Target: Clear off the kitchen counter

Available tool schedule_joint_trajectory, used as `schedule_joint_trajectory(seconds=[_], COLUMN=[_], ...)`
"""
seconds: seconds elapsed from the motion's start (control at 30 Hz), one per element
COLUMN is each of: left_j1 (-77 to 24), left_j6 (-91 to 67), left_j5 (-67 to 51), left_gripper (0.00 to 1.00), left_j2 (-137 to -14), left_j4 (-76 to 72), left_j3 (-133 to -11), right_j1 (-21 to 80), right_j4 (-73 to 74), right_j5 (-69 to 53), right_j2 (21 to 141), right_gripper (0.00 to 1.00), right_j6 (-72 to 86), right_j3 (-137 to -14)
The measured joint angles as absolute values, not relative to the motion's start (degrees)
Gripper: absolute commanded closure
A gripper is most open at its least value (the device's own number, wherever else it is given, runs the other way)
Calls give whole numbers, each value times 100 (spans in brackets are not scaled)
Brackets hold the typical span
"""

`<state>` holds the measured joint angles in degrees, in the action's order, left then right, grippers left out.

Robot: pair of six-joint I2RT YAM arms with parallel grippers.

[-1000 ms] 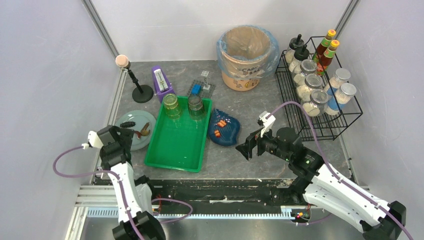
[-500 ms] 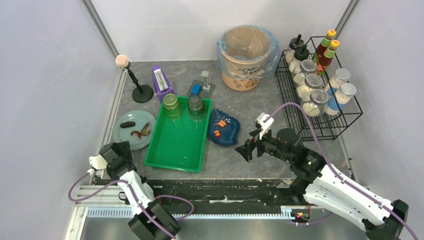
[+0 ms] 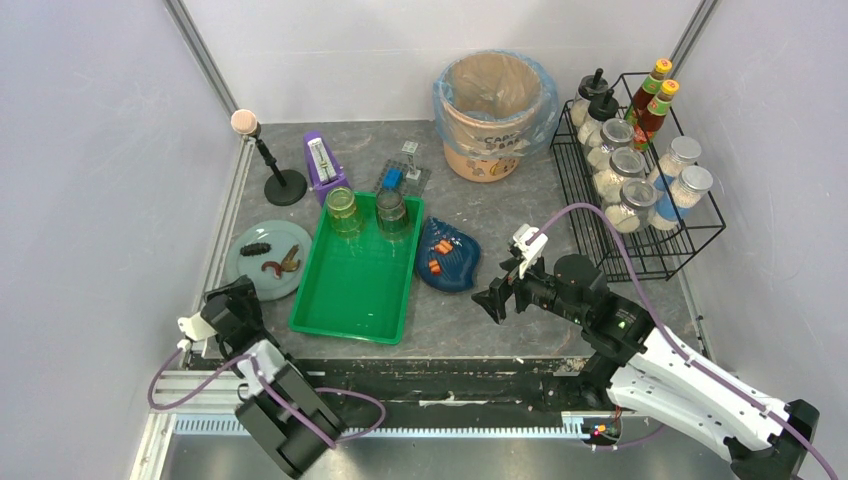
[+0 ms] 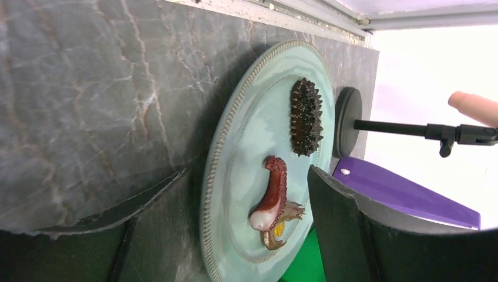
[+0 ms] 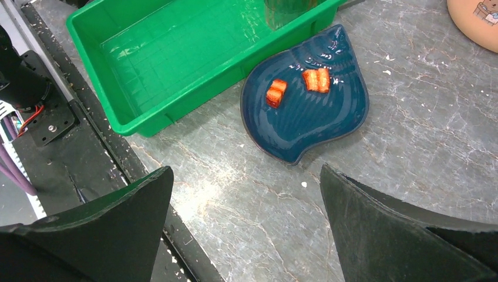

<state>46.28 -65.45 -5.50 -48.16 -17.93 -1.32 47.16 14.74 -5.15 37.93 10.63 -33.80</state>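
Dark grey mottled stone-look desk (image 3: 495,215), white walls (image 3: 100,150). Pale green round plate (image 4: 258,135) sits before the left claw (image 4: 249,176), blue shell-shaped dish (image 5: 311,117) before the right claw (image 5: 246,170); both gape empty.

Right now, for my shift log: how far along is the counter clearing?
Done: two glass jars in the green plastic tray. In hand: nothing; left gripper and right gripper are open, empty. Remaining: the pale green round plate and blue shell-shaped dish sit on the grey stone counter.

L pincer (image 3: 232,306) moved down, beside plate (image 3: 250,273).
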Motion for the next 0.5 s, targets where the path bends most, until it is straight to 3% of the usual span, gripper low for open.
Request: schedule_joint_trajectory(seconds=[0.17, 0.5], left_j1=[4628, 4654], left_j6=[-6528, -6368], left_j5=[-978, -1267], left_gripper=[28, 30], left_j2=[-5887, -6082], left_j4=[-3015, -3210], left_j3=[-139, -137], right_j1=[4716, 4716], right_j4=[1474, 1474], right_j5=[-513, -443], right_j2=[3793, 3791], right_gripper=[2, 2], right_j6=[1011, 967], right_j3=[-3380, -3380])
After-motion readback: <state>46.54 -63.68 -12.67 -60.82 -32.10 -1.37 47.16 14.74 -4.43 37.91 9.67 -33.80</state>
